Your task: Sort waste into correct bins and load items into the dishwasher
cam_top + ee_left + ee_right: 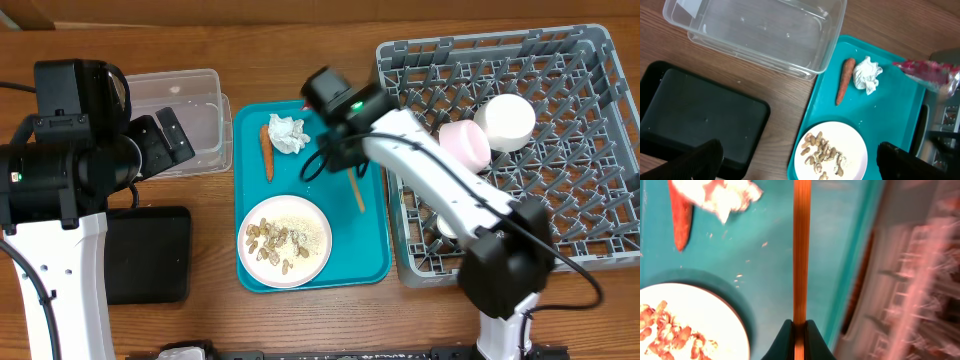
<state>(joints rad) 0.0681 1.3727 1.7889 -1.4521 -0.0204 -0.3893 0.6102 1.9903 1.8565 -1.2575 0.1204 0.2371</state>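
Note:
My right gripper [800, 330] is shut on the wooden chopsticks [800, 255] and holds them over the right side of the teal tray [372, 262]; they also show in the overhead view [356, 190]. On the tray lie the carrot [267, 150], the paper wad [288, 133] and the white plate [312, 240] with beige food scraps [272, 242]. The red wrapper [927, 72] hangs in the air by my right gripper. My left gripper [800, 167] is open and empty, high above the table. The clear tub [190, 110] and the black tray [150, 255] are empty.
The grey dish rack [590, 60] stands at the right. It holds a pale pink bowl [467, 145], a white bowl [505, 120] and a white item [446, 226] partly hidden under my right arm. Bare wood lies between the tub, the black tray and the teal tray.

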